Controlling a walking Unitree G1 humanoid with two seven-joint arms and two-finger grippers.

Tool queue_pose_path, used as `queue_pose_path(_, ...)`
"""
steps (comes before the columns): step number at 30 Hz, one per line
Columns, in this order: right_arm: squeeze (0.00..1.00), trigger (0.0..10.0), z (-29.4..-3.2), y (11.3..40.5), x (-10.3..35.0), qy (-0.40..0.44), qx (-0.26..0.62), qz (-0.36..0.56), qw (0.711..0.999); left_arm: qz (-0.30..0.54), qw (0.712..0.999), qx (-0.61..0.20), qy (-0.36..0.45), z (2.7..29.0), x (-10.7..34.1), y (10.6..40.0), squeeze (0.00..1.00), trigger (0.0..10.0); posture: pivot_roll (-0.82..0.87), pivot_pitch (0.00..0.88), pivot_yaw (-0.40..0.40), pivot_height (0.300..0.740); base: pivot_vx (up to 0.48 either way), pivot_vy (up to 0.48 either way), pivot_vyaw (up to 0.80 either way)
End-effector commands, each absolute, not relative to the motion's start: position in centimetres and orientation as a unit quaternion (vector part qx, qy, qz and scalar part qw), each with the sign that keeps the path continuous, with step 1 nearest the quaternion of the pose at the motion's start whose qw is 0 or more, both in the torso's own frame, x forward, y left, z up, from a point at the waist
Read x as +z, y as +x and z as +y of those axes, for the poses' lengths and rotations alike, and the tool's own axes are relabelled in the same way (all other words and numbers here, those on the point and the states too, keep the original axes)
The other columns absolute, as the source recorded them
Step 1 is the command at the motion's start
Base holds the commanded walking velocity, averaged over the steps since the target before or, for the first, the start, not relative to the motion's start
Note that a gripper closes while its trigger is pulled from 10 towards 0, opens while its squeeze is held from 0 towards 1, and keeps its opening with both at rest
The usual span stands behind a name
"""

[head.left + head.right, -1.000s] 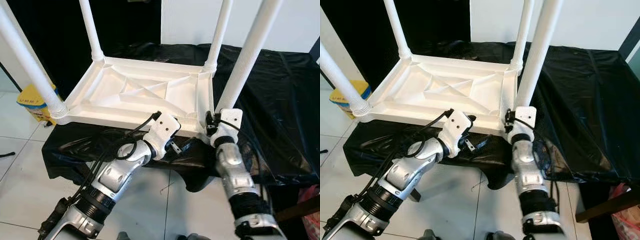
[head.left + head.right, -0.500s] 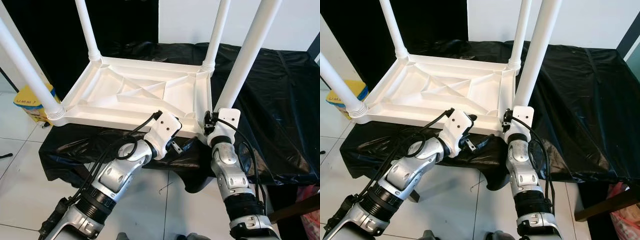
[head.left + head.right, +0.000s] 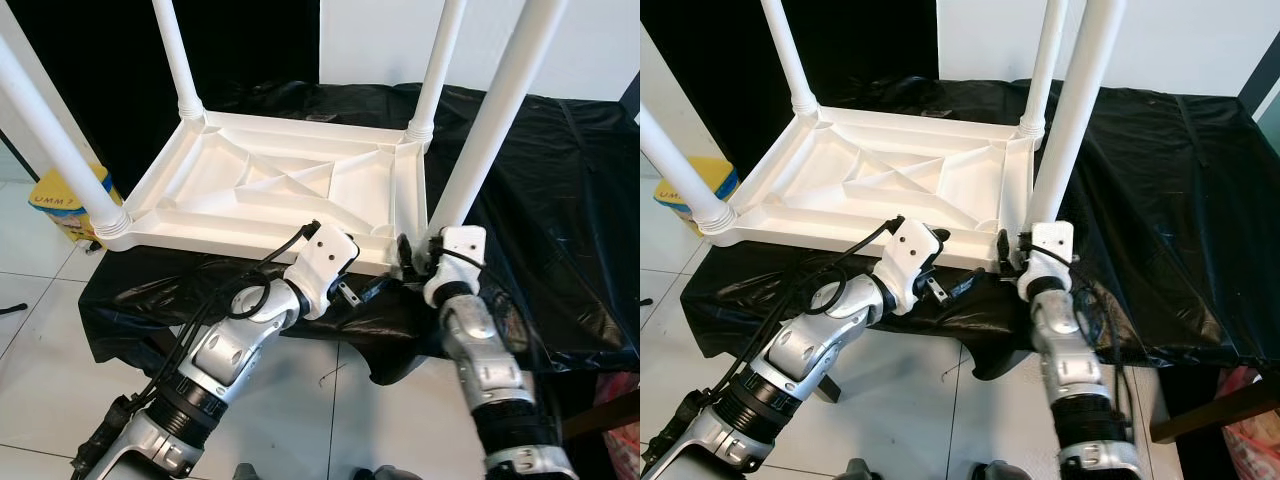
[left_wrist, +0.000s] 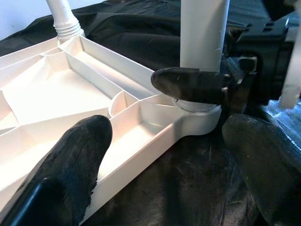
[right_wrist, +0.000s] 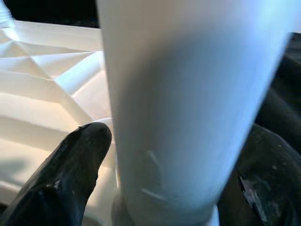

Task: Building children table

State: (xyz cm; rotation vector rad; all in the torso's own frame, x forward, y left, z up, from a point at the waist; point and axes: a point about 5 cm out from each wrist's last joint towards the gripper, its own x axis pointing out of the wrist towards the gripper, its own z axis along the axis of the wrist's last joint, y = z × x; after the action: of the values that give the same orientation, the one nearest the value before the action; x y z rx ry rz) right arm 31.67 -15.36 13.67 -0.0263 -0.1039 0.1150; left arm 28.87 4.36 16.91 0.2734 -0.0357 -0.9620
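Four white plastic tube legs now stand in the upturned white ribbed tabletop (image 3: pixel 280 185) on black sheeting (image 3: pixel 560 190). Right gripper (image 4: pixel 188 84) is open around the near-right leg (image 3: pixel 480 140); left gripper (image 3: pixel 385 285) waits unclenched beside it.

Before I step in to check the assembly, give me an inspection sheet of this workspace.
Surface: black plastic sheet draped over a low stand, wrinkled.
Job's things: white plastic children's table top lying upside down on the sheet, four white legs standing in its corners; the near right leg is the one being worked.
Clutter: yellow package on the floor to the left.
Grippers: right gripper open around the base of the near right leg; left gripper open, at the top's near edge beside that corner.
Cables: black cables running along both arms.
Surroundings: pale floor tiles, white wall behind.
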Motion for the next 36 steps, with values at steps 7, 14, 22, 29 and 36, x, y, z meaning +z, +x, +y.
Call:
queue_pose_path(7, 0.0, 10.0, -16.1, 32.1, 14.5, -0.047, 0.191, -0.061, 0.979, -0.001, 0.84, -0.525, 0.136, 4.1, 16.5, 28.0, 0.0, 10.0, 0.03, 0.078, -0.004, 0.74, 0.0, 0.0, 0.0)
queue_pose_path(14, 0.0, 10.0, -16.1, 33.2, 14.6, -0.076, 0.242, -0.051, 0.966, -0.001, 0.837, -0.529, 0.138, 4.0, 16.6, 28.1, 0.0, 10.0, 0.04, 0.077, -0.007, 0.74, 0.0, 0.0, 0.0)
queue_pose_path(22, 0.0, 0.0, -16.5, 33.1, 13.9, -0.074, 0.252, -0.033, 0.964, 0.0, 0.841, -0.524, 0.136, 4.2, 16.5, 27.7, 0.0, 10.0, 0.06, 0.082, -0.026, 0.74, 0.0, 0.0, 0.0)
queue_pose_path(29, 0.0, 10.0, -17.1, 32.9, 13.4, -0.066, 0.23, -0.026, 0.971, 0.003, 0.842, -0.522, 0.134, 4.3, 16.4, 27.5, 0.0, 10.0, 0.06, 0.083, -0.032, 0.74, 0.0, 0.0, 0.0)
queue_pose_path(36, 0.0, 10.0, -17.4, 32.4, 12.8, -0.031, 0.128, -0.025, 0.991, 0.004, 0.843, -0.52, 0.134, 4.4, 16.3, 27.5, 0.0, 10.0, 0.06, 0.084, -0.035, 0.74, 0.0, 0.0, 0.0)
